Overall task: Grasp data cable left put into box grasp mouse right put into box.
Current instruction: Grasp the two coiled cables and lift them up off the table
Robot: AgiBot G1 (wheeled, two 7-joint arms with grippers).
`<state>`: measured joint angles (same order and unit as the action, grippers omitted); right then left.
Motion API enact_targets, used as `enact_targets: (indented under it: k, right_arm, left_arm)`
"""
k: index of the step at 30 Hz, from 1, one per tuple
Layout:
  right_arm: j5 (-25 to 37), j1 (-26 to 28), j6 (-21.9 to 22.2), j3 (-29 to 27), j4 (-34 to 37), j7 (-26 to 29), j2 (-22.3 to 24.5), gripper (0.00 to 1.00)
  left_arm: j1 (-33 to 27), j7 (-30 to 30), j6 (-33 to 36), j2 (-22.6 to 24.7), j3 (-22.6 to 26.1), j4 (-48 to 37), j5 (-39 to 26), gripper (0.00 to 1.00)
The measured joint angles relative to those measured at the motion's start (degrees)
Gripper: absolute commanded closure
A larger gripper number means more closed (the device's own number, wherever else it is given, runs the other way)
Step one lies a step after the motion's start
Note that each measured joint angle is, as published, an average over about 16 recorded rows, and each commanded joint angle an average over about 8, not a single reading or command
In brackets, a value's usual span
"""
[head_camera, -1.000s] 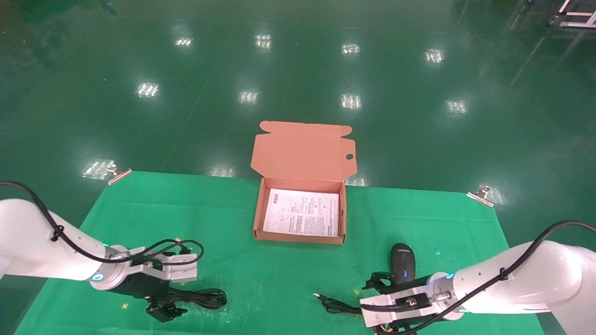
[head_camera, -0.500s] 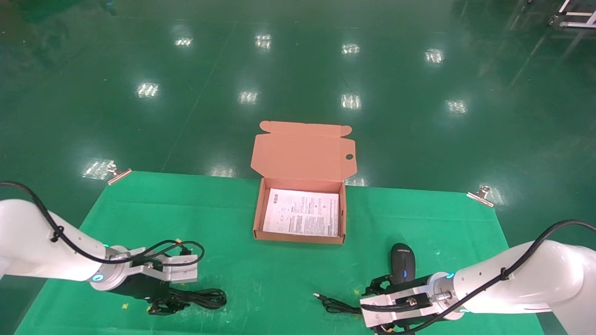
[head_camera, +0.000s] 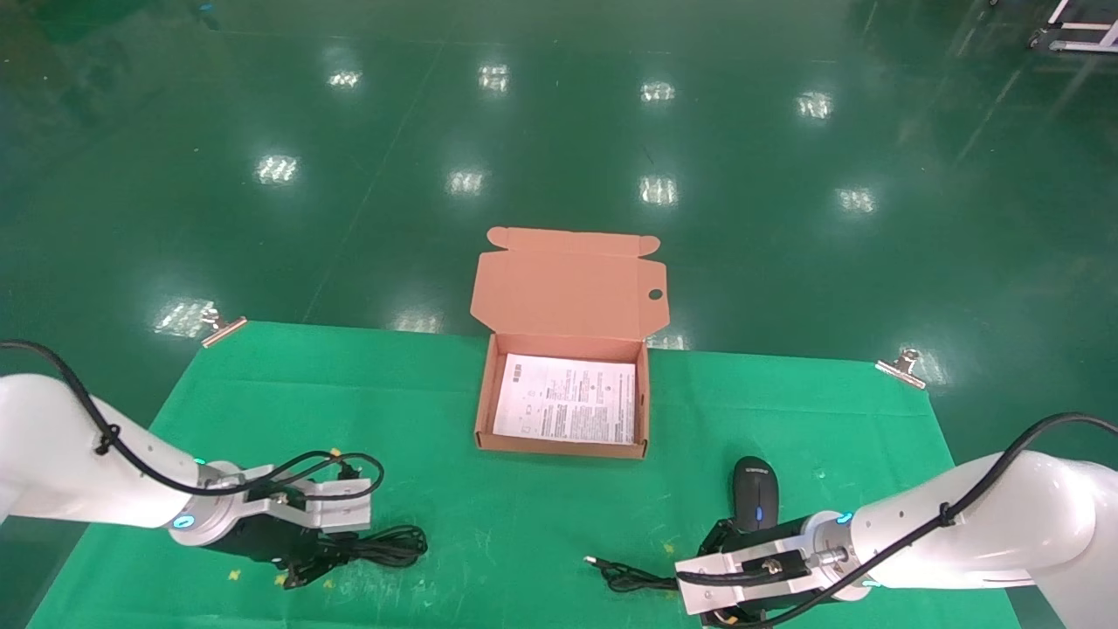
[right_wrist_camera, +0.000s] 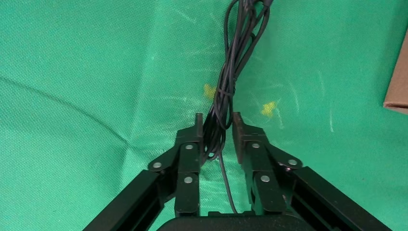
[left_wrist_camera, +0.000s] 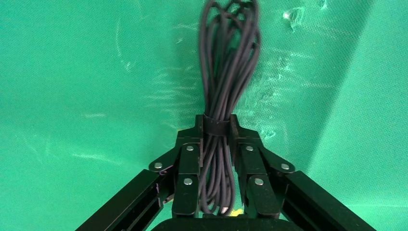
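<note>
the data cable, a thin black looped bundle banded at its middle, lies on the green worktop, the left gripper clamped on it; right gripper nearly closed around the mouse cord.

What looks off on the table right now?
The right gripper straddles the mouse's cord, not the mouse itself, which lies beside it. The left gripper is clamped on the data cable, as expected.

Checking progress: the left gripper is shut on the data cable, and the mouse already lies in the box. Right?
Not quite. The mouse is on the green cloth near the right gripper, not in the box, as the head view shows. The left gripper is shut on the data cable.
</note>
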<state>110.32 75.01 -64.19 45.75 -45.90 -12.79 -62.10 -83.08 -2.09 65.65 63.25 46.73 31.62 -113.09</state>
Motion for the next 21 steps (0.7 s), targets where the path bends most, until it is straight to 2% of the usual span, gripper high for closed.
enact_targets:
  k: [11,21]
  right_arm:
    - [-0.5,0.47,-0.09,-0.6,-0.61,0.7,0.85,1.0]
    - [-2.78,4.23,0.79,-5.05,-7.05,6.18,7.18,1.0]
  left_arm:
    - [-0.31,0.43,0.52,-0.58,-0.22,0.75,0.38,1.0]
    - [-3.14,1.2,1.76,-4.02,-2.33,5.98,2.75,1.0]
